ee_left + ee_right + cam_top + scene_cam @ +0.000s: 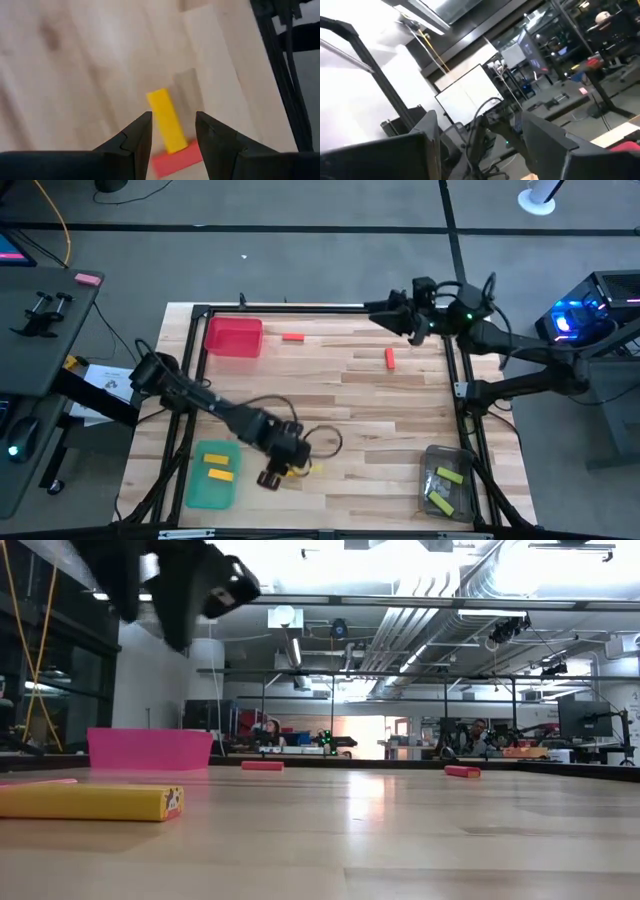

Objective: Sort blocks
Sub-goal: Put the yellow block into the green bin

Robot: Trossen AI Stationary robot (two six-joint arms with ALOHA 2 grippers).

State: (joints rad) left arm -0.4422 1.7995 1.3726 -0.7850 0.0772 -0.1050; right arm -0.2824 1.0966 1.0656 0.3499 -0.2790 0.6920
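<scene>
My left gripper (286,470) hangs open over the table's near middle, above a yellow block (166,119) lying flat on the wood. In the left wrist view the block shows between the fingers (173,118), one end next to a red block (178,159). The low view shows the gripper (185,595) well clear above the yellow block (90,802). Two more red blocks (292,337) (390,358) lie toward the far side. My right gripper (380,308) moves, open, raised at the far right corner; its wrist view (480,132) shows mostly the room.
A red tray (233,337) sits at the far left. A green tray (200,488) at the near left holds two yellow blocks. A clear tray (432,460) at the near right holds green blocks. A black frame (300,307) borders the table. People sit in the room beyond.
</scene>
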